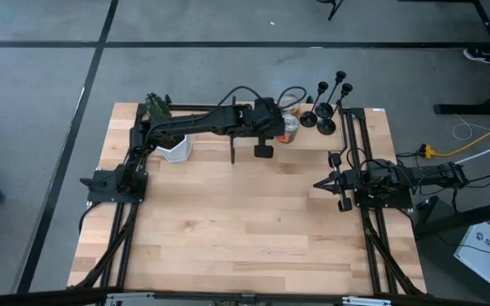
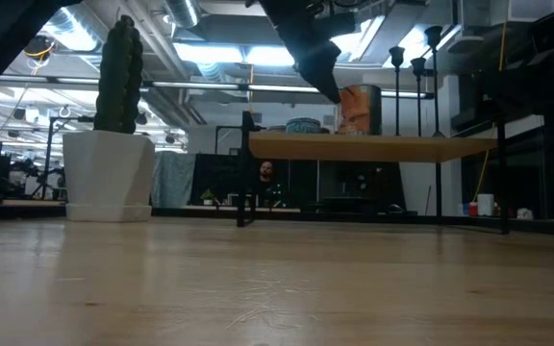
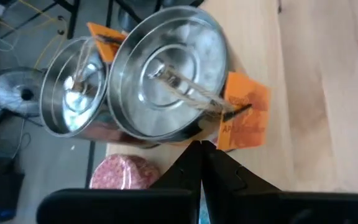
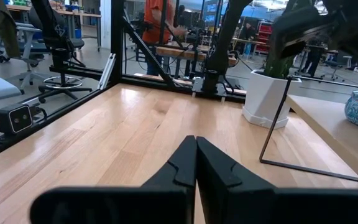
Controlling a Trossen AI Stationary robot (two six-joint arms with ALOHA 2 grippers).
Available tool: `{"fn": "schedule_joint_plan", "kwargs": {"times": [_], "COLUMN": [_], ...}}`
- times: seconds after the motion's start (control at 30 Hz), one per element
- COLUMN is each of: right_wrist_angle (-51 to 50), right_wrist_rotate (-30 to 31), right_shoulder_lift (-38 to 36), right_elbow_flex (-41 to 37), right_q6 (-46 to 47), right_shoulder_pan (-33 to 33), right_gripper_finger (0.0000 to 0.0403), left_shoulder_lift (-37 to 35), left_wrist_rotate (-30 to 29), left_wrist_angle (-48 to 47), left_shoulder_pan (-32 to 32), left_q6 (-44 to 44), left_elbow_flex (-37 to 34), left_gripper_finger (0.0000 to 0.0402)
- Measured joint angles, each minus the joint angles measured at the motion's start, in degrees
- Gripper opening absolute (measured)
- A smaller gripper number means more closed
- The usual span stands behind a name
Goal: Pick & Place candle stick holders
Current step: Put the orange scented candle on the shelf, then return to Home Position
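- Work surface: light butcher-block table (image 1: 228, 221) on a grey concrete floor.
- Landmark: white cactus pot (image 1: 175, 150) at the table's far edge.
- Candle stick holders (image 1: 326, 102): black, upright, grouped at the far edge, well to the right of the pot.
- Silver tins (image 3: 166, 74): between pot and holders.
- Left gripper (image 3: 202, 155): fingers pressed together, holding nothing, above the tins.
- Right gripper (image 4: 196, 149): fingers together, empty, at the table's right side.
- Room: a person in an orange top (image 4: 157, 25) stands beyond the table.
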Motion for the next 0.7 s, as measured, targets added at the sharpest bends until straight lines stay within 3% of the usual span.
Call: {"fn": "schedule_joint_plan", "kwargs": {"times": [0.27,0.5,0.6,0.7], "right_wrist_angle": [-0.01,-0.01,0.0,-0.01], "right_wrist_rotate": [0.0,0.0,0.0,0.0], "right_shoulder_lift": [0.0,0.01,0.01,0.0], "right_elbow_flex": [0.0,0.0,0.02,0.02], "right_q6": [0.0,0.0,0.0,-0.02], "right_shoulder_pan": [-0.01,-0.02,0.0,-0.02], "right_gripper_finger": [0.0011,0.0011,0.0011,0.0011], "left_shoulder_lift": [-1.0,-8.15,-12.58,-18.72], "left_wrist_rotate": [4.14,15.86,17.21,17.66], "left_wrist_angle": [-4.01,-12.33,-8.74,-0.79], "left_shoulder_pan": [0.06,0.07,-1.86,-4.52], "left_q6": [-4.98,-10.48,-11.07,-11.93], "left_elbow_flex": [0.0,-1.08,-6.77,-17.62], "left_gripper_finger": [0.0001,0.0001,0.0002,0.0001]}}
